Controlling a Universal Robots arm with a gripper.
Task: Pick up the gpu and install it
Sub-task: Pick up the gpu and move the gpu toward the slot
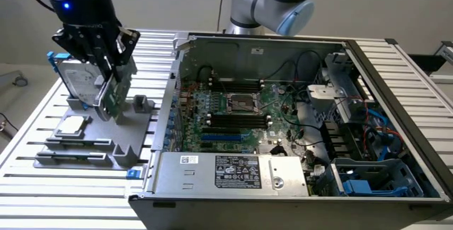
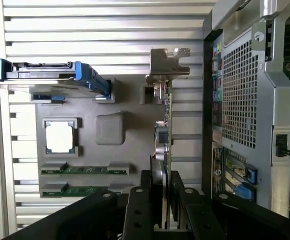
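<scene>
Gripper (image 1: 106, 79) is clamped on the gpu (image 1: 119, 89). The card is held on edge, slightly tilted, low over the grey holder (image 1: 106, 158), just beside the hard drive (image 1: 74, 79). My guess is the edge grip leaves the connector side free for a slot. The open case (image 1: 247, 55) is at the exterior view's right, apart from the card. Wrist view adds the fingers (image 2: 137, 200) pinching the card's thin end, with the metal bracket (image 2: 167, 62) at the far end. Can't tell if the card is clear of the holder.
</scene>
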